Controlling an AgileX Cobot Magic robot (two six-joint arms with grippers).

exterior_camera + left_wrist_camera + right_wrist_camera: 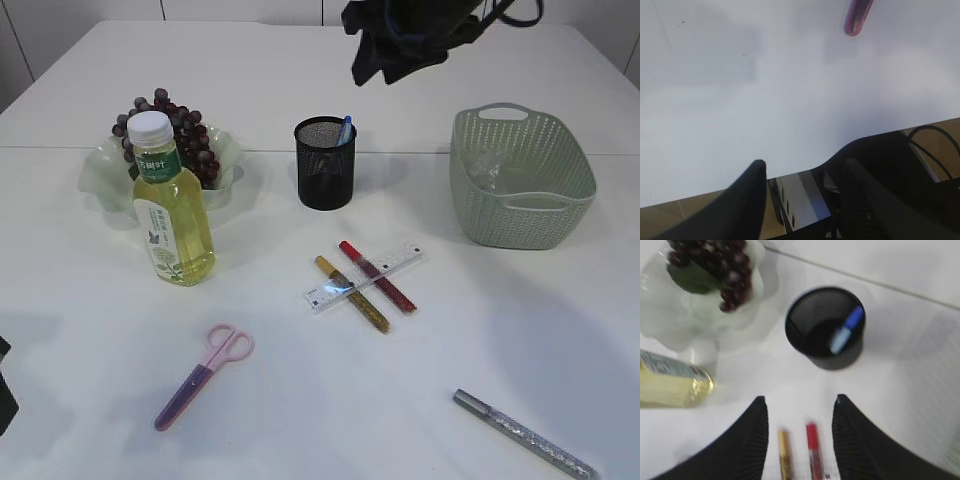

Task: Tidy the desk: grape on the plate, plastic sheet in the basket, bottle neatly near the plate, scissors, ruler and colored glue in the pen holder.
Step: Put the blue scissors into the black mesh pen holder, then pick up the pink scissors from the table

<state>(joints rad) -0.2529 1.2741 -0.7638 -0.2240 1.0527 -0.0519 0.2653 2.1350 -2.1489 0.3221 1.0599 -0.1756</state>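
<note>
The grapes point(175, 130) lie on the pale plate point(100, 178), and the yellow-green bottle point(172, 205) stands upright in front of it. A blue glue pen point(845, 330) sits in the black mesh pen holder point(325, 162). The clear ruler point(365, 275) lies across the gold glue pen point(352, 293) and the red one point(377, 276). The pink-purple scissors point(205, 375) lie at the front left, with their tip point(857, 17) showing in the left wrist view. Crumpled plastic sheet point(490, 168) rests in the green basket point(520, 175). My right gripper point(800, 401) hangs open and empty high above the pens. My left gripper point(804, 165) is open over the table's front edge.
A silver glitter glue pen point(525, 435) lies at the front right. The right arm point(420, 40) hangs above the back of the table between pen holder and basket. The left arm shows only at the front left corner point(5, 395).
</note>
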